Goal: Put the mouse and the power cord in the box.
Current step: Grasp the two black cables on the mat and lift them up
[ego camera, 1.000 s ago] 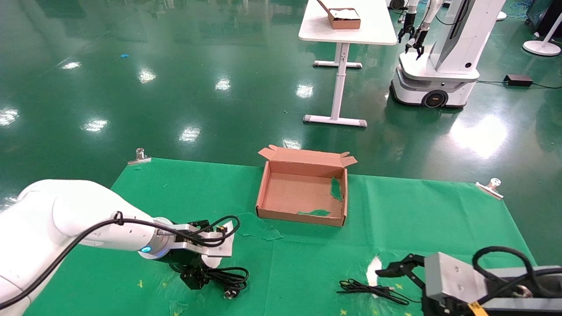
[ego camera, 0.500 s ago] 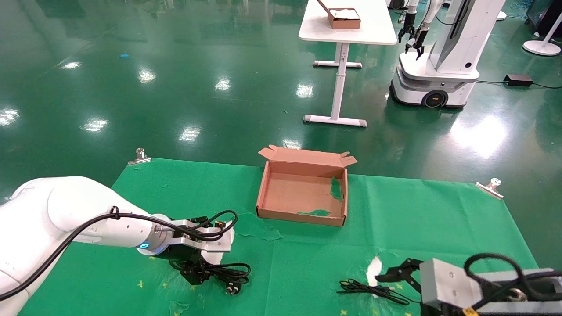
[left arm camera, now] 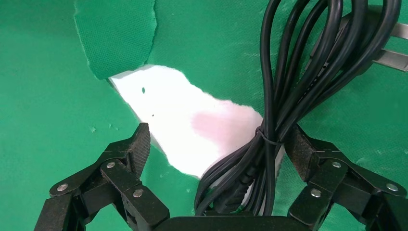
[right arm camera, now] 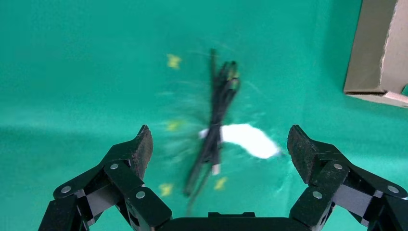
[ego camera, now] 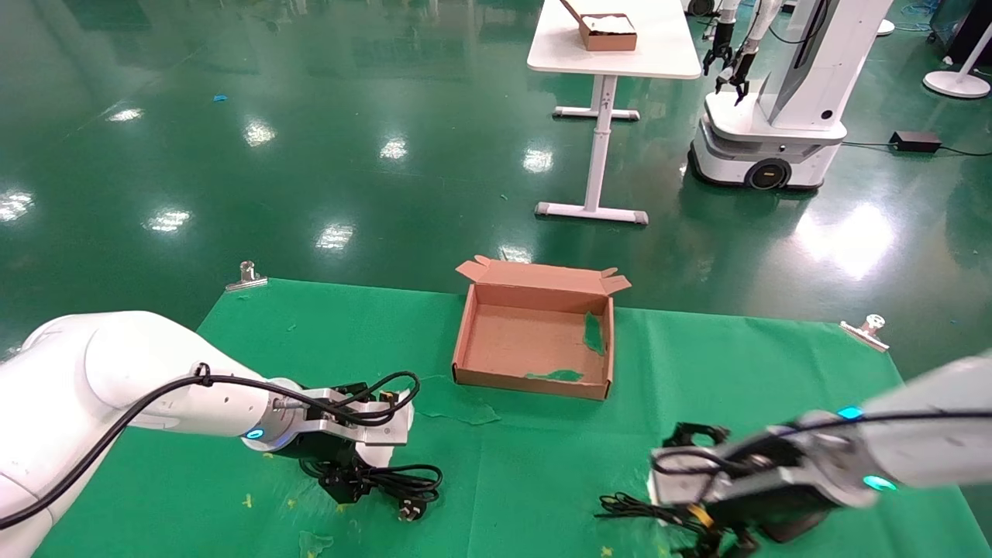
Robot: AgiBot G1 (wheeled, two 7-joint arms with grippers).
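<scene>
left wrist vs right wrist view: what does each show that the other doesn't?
Left wrist only: the power cord between the open left gripper's fingers, over a white tear in the cloth.
Right wrist only: a thin cable bundle below the open right gripper, plus a corner of the box.
Both: the green cloth and open black fingers.

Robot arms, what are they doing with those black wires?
The left gripper is down over the coiled power cord, fingers open on both sides, nothing pinched. The right gripper hangs open above a thin black cable bundle; the mouse body isn't visible. Both wires lie on the green cloth. The cardboard box between them holds neither.
</scene>
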